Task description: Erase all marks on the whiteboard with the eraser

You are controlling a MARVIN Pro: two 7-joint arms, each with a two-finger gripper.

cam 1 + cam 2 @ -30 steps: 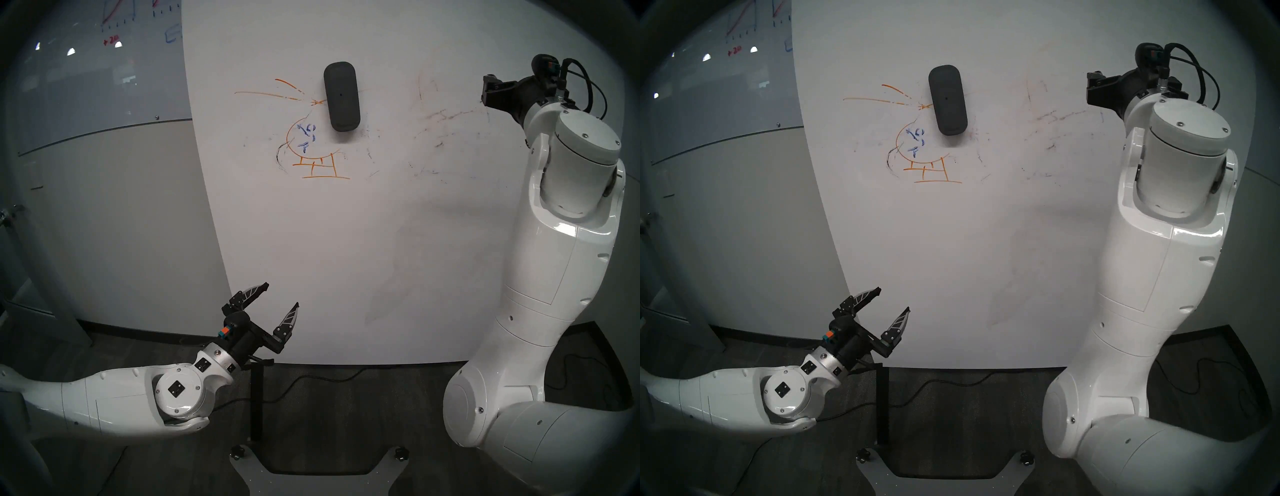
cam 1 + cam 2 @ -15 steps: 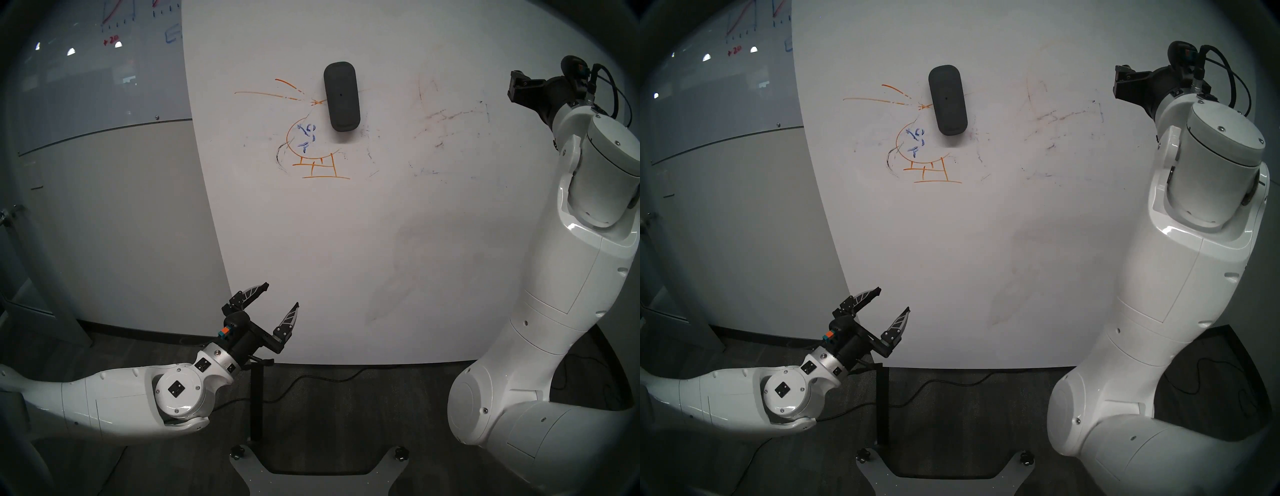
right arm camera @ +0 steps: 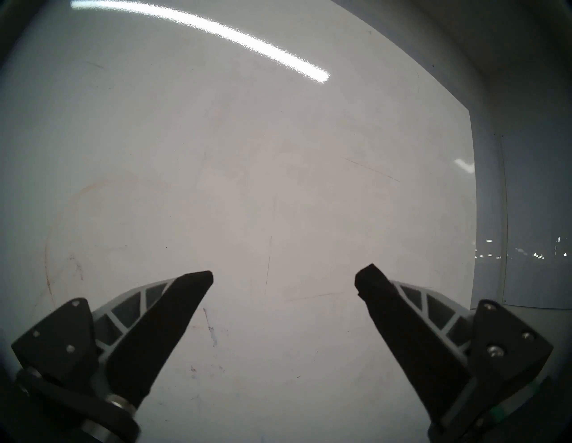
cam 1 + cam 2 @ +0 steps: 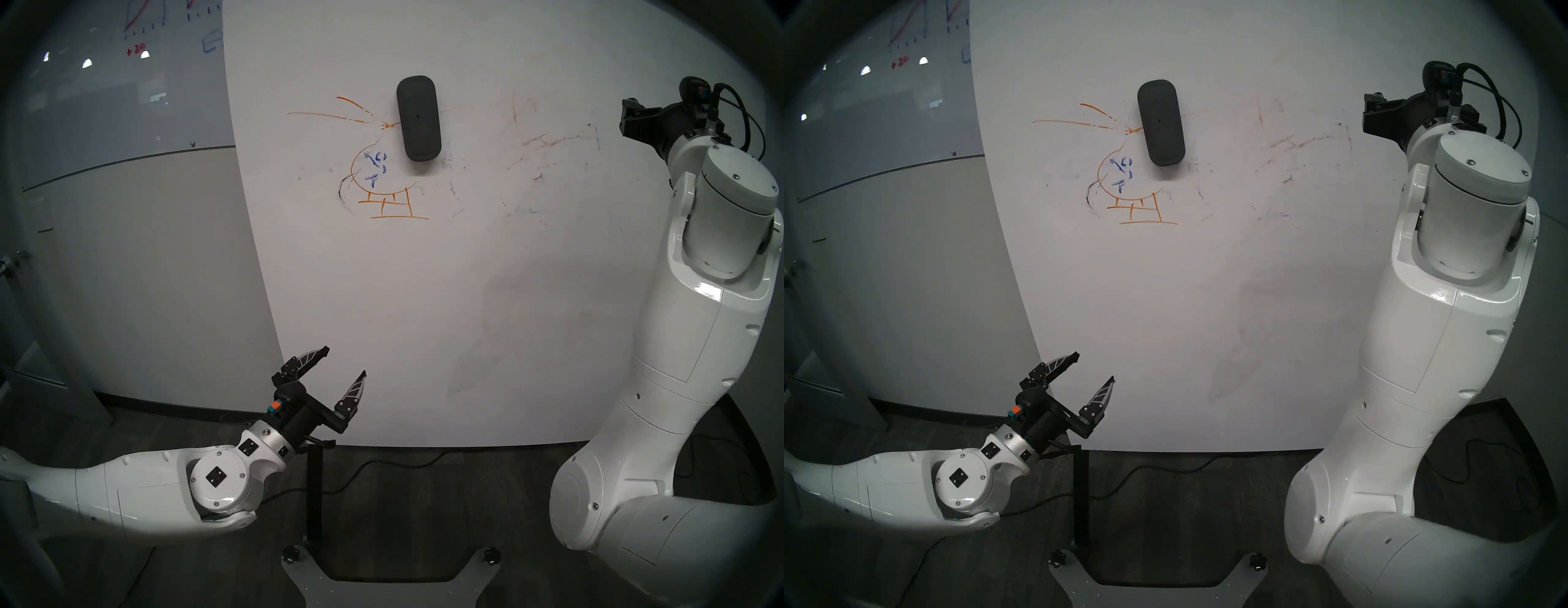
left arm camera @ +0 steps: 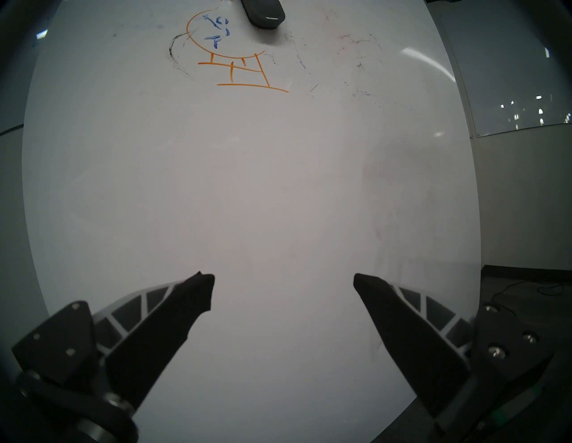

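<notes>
Head view: my left claw point(image 4: 344, 361) and right claw point(image 3: 283, 275) both gape, empty; the dark grey oblong eraser point(image 4: 418, 118) sticks on the big white whiteboard point(image 4: 424, 297) beside orange marks point(image 4: 384, 199).

Marked whiteboard point(image 4: 466, 297) around eraser point(image 4: 418, 118)

Dim, even indoor light (glare streak on the whiteboard point(image 3: 278, 185)), dark fisheye rims.

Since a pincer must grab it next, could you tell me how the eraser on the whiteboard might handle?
The eraser clings unaided to the upright whiteboard, so it is probably magnetic and light. Its rounded ends and smooth shell may slip; gripping across the narrow sides looks safer. It looks rigid, not floppy.
</notes>
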